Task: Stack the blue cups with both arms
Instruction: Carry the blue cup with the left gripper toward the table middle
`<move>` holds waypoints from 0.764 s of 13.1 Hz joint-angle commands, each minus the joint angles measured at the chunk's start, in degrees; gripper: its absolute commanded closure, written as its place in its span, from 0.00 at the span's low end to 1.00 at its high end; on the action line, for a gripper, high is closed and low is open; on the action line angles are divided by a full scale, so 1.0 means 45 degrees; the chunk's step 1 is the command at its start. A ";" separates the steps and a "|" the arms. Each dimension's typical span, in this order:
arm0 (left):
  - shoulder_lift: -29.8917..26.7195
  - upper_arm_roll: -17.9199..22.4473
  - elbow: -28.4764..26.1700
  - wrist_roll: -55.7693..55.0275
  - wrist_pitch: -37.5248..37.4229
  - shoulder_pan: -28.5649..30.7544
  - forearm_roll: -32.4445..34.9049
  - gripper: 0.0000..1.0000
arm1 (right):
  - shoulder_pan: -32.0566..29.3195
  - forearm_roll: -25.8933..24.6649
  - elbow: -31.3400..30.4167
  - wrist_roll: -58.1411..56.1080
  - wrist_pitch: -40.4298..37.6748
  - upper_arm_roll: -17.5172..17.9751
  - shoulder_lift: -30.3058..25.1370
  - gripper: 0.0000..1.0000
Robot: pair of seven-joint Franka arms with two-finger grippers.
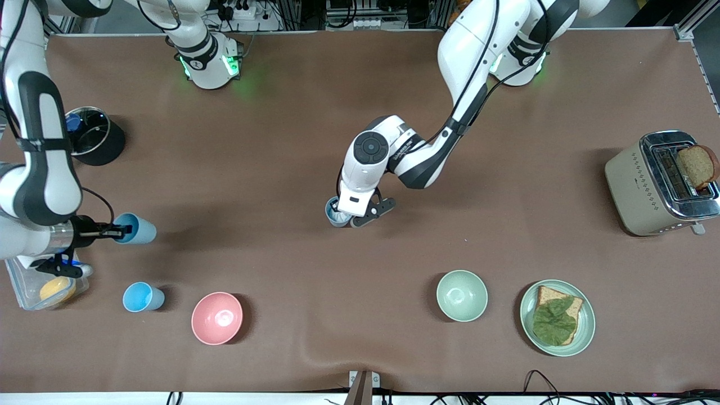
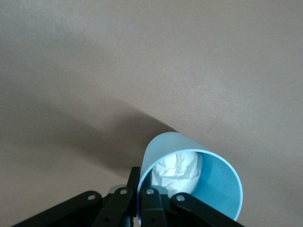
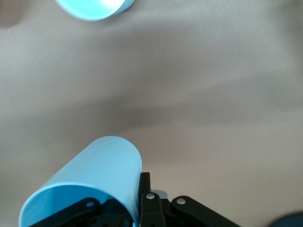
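1. The right gripper [image 1: 119, 230] has its fingers clamped on the rim of a bright sky-blue tapered plastic cup [image 1: 135, 228], one finger inside the mouth and one outside. The cup is tipped on its side in the air over the bench [image 1: 281, 169] at the right arm's end; in the right wrist view the same cup [image 3: 87, 189] juts out from the fingers [image 3: 144, 198].

2. The left gripper [image 1: 360, 216] is likewise closed on the wall of a paler grey-blue plastic cup [image 1: 336, 212] over the middle of the bench. The left wrist view shows this cup [image 2: 191, 177] pinched by the fingers [image 2: 149, 201], with crumpled white paper [image 2: 177, 170] inside it.

3. A third sky-blue cup [image 1: 143, 296] stands upright on the bench, nearer the front camera than the right gripper and beside a round pink bowl [image 1: 217, 318]. It shows at the edge of the right wrist view [image 3: 94, 7].

4. The two held cups are well apart, so stacking appears hardly begun. To do the step well, one cup should probably be turned upright and kept steady while the other is brought over it, axes lined up, base entering mouth.

5. The rim grips leave a finger inside each mouth, which could block nesting; the paper may also stop the cups seating fully.
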 commanded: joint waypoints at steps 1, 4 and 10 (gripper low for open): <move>0.0169 0.0164 0.0400 -0.0261 -0.0007 -0.0331 -0.0173 1.00 | 0.0147 0.0174 0.0842 0.0246 -0.1945 0.0323 -0.0753 1.00; -0.0006 0.0242 0.0322 -0.0281 -0.0104 -0.0467 0.0022 0.00 | 0.0653 0.0601 0.1819 0.0246 -0.3725 0.0363 -0.0930 1.00; -0.3417 0.0631 0.0264 -0.0204 -0.3788 -0.0255 0.0506 0.00 | 0.2231 0.2245 0.1861 0.2271 -0.3420 0.0305 -0.1067 1.00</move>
